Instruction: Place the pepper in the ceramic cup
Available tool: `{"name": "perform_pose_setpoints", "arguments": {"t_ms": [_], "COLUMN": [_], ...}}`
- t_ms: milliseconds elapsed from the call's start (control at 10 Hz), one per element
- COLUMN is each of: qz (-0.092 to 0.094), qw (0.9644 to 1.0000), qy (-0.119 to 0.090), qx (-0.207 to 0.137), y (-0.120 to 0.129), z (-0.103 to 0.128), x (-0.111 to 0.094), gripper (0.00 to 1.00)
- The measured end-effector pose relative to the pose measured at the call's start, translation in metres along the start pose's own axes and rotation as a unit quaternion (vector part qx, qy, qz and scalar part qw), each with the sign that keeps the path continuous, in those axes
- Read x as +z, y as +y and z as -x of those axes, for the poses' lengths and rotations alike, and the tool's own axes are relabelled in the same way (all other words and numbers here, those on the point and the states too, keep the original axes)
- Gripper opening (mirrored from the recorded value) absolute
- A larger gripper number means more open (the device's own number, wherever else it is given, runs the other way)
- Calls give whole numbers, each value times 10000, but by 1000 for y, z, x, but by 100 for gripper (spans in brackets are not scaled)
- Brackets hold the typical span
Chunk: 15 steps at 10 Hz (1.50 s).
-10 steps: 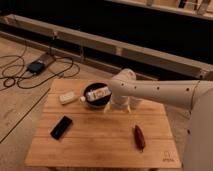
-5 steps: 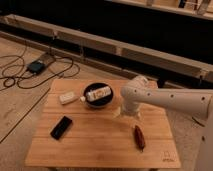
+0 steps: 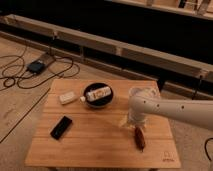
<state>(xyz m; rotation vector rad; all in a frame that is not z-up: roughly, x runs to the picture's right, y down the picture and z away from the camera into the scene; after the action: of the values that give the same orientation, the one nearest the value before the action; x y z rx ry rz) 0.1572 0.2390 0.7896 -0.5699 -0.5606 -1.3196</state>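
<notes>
The hand (image 3: pixel 128 120) hangs low over the bench (image 3: pixel 90 145), just up-left of the pepper (image 3: pixel 139 137); it's open. The ceramic cup (image 3: pixel 145 92) stands beyond the pepper.

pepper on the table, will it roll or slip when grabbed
The pepper is slim and rounded, lying flat on the wooden table, so a nudge may well roll it. It looks small, so probably light, and its taper could slip from a pinch. The claw hangs just beyond its far end.
</notes>
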Motion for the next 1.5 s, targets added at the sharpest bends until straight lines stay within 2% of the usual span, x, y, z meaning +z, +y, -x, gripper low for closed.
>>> {"name": "perform_pose_setpoints", "arguments": {"t_ms": [300, 600, 700, 1000, 1200, 1400, 1500], "qz": [-68, -68, -51, 24, 11, -32, -41], "qw": [9998, 9994, 9994, 9995, 9996, 9998, 9998], "qy": [-70, -71, -70, -89, -73, -5, 22], "qx": [170, 322, 338, 294, 259, 201, 172], "y": [12, 21, 23, 24, 21, 14, 12], "z": [17, 20, 20, 18, 16, 13, 13], "x": [17, 29, 31, 32, 29, 17, 11], "gripper": [80, 80, 77, 47, 29, 7, 2]}}
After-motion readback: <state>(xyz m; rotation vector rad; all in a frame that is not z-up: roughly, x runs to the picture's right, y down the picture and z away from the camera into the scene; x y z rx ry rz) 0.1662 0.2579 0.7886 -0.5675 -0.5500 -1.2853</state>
